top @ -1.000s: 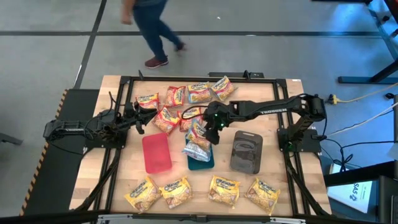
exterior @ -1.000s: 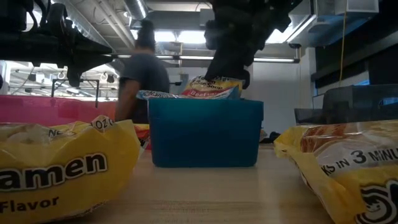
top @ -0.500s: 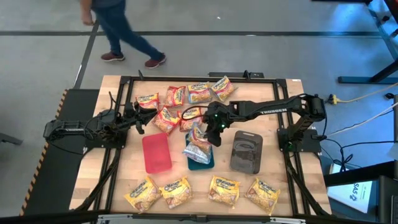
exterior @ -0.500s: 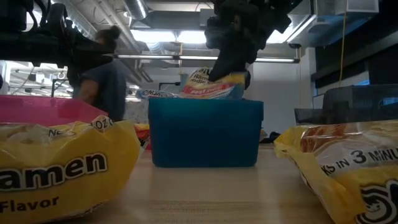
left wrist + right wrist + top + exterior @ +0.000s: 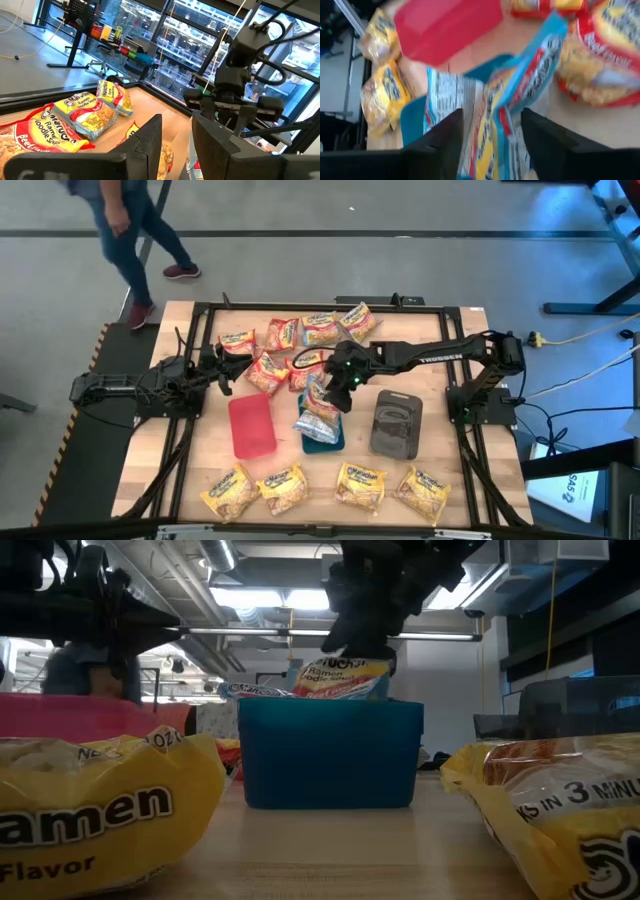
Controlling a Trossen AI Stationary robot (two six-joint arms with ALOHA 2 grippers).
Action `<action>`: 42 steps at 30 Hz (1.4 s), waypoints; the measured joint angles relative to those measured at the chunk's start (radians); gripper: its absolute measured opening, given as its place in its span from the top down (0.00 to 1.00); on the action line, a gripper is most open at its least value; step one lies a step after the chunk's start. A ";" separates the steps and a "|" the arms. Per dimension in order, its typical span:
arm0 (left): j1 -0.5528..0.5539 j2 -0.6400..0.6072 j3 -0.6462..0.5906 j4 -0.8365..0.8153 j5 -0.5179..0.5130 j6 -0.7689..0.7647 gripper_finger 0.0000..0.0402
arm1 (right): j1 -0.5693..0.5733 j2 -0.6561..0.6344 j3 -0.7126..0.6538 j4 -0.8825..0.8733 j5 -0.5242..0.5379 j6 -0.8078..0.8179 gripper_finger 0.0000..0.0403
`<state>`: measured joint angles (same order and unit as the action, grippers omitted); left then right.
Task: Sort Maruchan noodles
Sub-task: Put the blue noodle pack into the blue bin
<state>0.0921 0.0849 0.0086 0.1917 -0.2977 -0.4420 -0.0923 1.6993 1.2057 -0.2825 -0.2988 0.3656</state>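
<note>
My right claw (image 5: pixel 334 392) grips a blue-edged noodle packet (image 5: pixel 322 393), held just over the teal tray (image 5: pixel 324 442), above another packet (image 5: pixel 313 423) lying in it. My left claw (image 5: pixel 222 372) waits beside the red tray (image 5: pixel 251 426), fingers narrowly apart, empty.

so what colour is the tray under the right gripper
Teal tray, under the right gripper; the low view shows it best.
</note>
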 joint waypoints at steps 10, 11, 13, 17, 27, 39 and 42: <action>0.000 0.000 0.000 0.000 0.000 0.005 0.75 | -0.091 0.000 0.117 0.016 -0.011 0.014 0.37; 0.000 0.000 0.000 0.000 0.000 0.005 0.75 | -0.106 0.000 0.142 -0.018 0.012 0.008 0.37; 0.000 0.000 0.000 0.000 0.000 0.005 0.75 | -0.136 0.000 0.197 -0.118 0.079 0.004 0.38; 0.000 0.000 0.000 0.000 0.000 0.004 0.75 | -0.190 -0.002 0.277 -0.455 0.354 0.008 0.40; 0.000 0.000 0.000 0.000 -0.006 0.006 0.75 | -0.264 -0.001 0.295 -0.821 0.658 0.145 0.44; 0.000 0.002 0.000 -0.101 -0.014 -0.183 0.75 | -0.251 -0.011 0.137 -1.021 0.685 0.210 0.44; 0.001 0.017 0.019 -0.073 0.029 -0.225 0.75 | -0.219 -0.062 0.039 -1.025 0.692 0.290 0.44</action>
<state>0.0933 0.1018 0.0278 0.1189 -0.2683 -0.6665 -0.3115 1.6372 1.2447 -1.3075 0.3935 0.6558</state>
